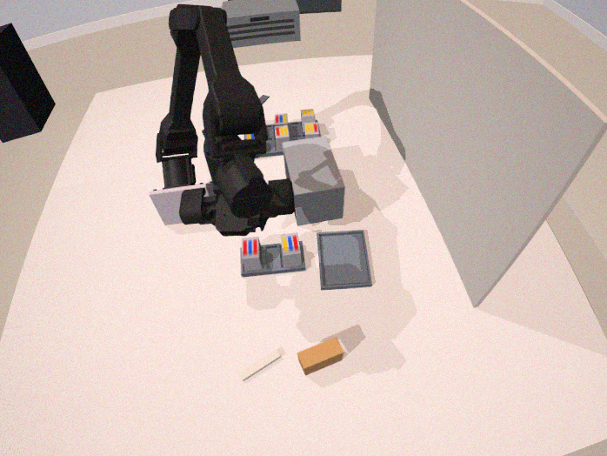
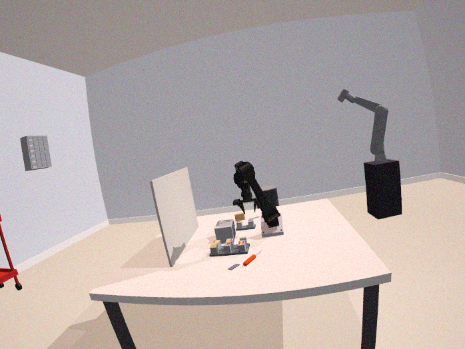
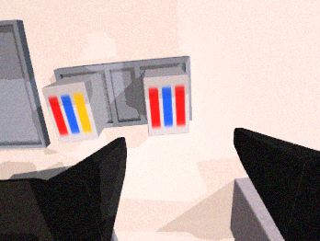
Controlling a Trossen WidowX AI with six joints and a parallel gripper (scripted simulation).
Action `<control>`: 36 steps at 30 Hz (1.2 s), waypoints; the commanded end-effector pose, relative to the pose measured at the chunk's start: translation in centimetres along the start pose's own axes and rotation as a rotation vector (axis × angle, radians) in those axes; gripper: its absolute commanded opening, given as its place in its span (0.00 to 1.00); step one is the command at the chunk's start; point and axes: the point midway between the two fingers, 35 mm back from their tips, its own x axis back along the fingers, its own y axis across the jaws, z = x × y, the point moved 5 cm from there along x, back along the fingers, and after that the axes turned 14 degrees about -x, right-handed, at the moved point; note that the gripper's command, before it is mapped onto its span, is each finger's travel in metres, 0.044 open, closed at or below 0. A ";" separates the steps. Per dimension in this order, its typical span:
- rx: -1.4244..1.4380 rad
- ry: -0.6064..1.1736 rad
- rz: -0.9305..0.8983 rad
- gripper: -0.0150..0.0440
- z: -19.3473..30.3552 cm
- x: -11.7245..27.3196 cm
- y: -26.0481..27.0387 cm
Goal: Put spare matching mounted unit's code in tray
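Note:
The mounted unit, a grey box (image 1: 313, 164) (image 2: 224, 230), shows no code on its visible faces. Near it, a small rack (image 1: 271, 271) (image 3: 122, 94) holds two spares. One spare (image 1: 250, 247) (image 3: 166, 108) is striped red, blue, red. The other spare (image 1: 290, 243) (image 3: 71, 115) has yellow, blue and red stripes. The grey tray (image 1: 343, 259) (image 3: 14, 115) beside the rack is empty. My gripper (image 2: 249, 210) (image 3: 179, 140) is open and empty, raised above the table near the small rack. Its fingertips are hidden under the arm in the top view.
A larger rack (image 2: 240, 254) with several spares is beyond the box, partly hidden by the arm in the top view. A tall panel (image 1: 465, 147) (image 2: 174, 214) stands at one side. An orange block (image 1: 321, 355), a pale strip (image 1: 262, 364) and a screwdriver (image 2: 249, 260) lie on the table.

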 end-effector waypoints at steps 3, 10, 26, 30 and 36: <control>-0.004 0.004 -0.005 0.76 -0.2 -0.4 0.2; -0.004 0.004 -0.005 0.76 -0.3 -1.2 0.3; -0.004 0.004 -0.006 0.76 -0.4 -3.8 0.5; -0.004 0.004 -0.006 0.76 -0.4 -4.5 0.5; -0.004 0.005 -0.006 0.76 -0.3 -5.5 0.5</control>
